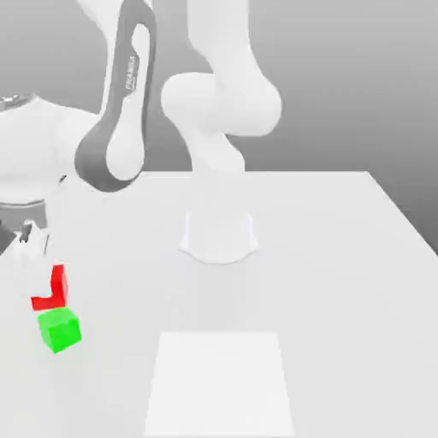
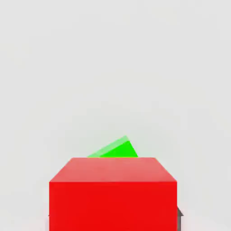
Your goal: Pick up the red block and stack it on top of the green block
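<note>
At the exterior view's left edge the gripper [image 1: 32,248] hangs over the table [image 1: 342,257], its pale fingers partly covering the red block [image 1: 53,291], so that only an L-shaped patch of red shows beneath them. The jaws are clamped on the red block: in the hand view the cube [image 2: 113,194] sits close under the camera with a dark fingertip edge just showing at its lower corner. The block is a plain cube, matte and evenly bright red, with sharp straight edges and a slightly lighter top face.

Just below the jaws and the held cube lies the green block [image 1: 59,330], a matte, bright green cube of like size, resting flat on the table with one corner turned toward the exterior camera. In the hand view a wedge of the green block [image 2: 115,150] peeks out beyond the red cube's top edge.

Further toward the exterior view's right, well away from the jaws, stands the arm's smooth white round base [image 1: 218,235], and nearer the front a flat, paler square patch [image 1: 221,381] marks the smooth, featureless table.
</note>
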